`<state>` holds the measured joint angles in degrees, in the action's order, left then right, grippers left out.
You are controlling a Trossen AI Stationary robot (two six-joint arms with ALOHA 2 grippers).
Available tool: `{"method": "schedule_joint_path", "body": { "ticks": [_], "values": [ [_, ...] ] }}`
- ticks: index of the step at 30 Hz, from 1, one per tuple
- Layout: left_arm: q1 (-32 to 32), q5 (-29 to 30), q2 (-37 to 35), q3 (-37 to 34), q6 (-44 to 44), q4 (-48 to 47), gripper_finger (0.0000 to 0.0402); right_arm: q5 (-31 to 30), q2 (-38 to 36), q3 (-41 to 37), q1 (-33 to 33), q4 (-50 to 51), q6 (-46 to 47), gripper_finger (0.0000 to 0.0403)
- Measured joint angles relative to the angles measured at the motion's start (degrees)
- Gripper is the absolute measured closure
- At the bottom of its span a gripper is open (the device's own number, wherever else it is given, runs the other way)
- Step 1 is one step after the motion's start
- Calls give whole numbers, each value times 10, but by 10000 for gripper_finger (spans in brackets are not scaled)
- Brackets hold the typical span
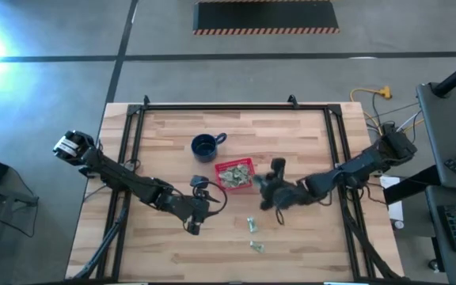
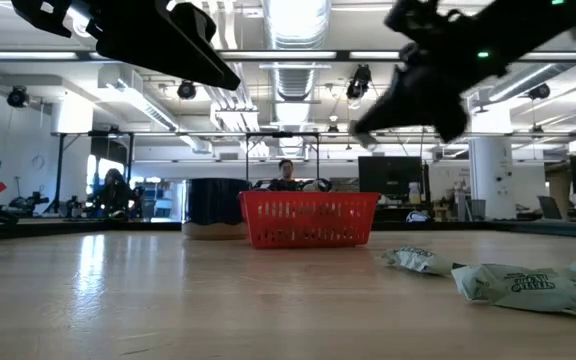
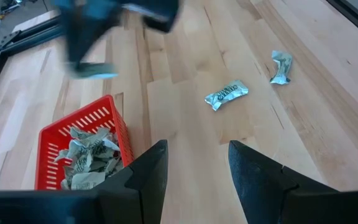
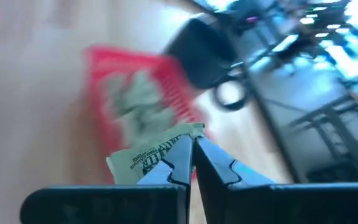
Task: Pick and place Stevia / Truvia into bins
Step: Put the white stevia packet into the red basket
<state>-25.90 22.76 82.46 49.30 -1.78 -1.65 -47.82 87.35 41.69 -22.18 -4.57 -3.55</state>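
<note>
The right gripper has its jaws pressed together on a sachet, which sticks out to one side of the fingertips. In the high view this gripper hangs just beside the basket, off its right side and above the table. The basket stands near the table's middle and holds a heap of sachets that stays below its rim.

Two more sachets lie loose on bare wood nearer the front edge: one just in front of the right gripper, the other beyond it toward the front edge. They lie apart from each other and well clear of the basket.

The left gripper waits with jaws spread, empty, front-left of the basket. A mug stands behind the basket to its left, not touching it. The boards along the left, right and front edges lie open.
</note>
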Motion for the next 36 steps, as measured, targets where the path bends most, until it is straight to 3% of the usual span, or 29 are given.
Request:
{"method": "schedule_joint_path", "body": {
  "ticks": [5,14,25,27,33,36],
  "values": [
    [0,0,0,0,0,0,248,28,0,-1,74,-78,-39,394],
    [0,0,0,0,-1,-3,248,198,2,-5,173,-78,18,391],
    [0,0,0,0,-1,-3,248,215,0,-10,178,-74,17,290],
    [0,0,0,0,-1,-3,248,258,-7,-10,170,-50,15,277],
    [0,0,0,0,-1,-3,248,515,-17,-11,124,20,81,267],
    [0,0,0,0,-1,-3,248,513,-3,-13,84,2,91,271]
  ]
}}
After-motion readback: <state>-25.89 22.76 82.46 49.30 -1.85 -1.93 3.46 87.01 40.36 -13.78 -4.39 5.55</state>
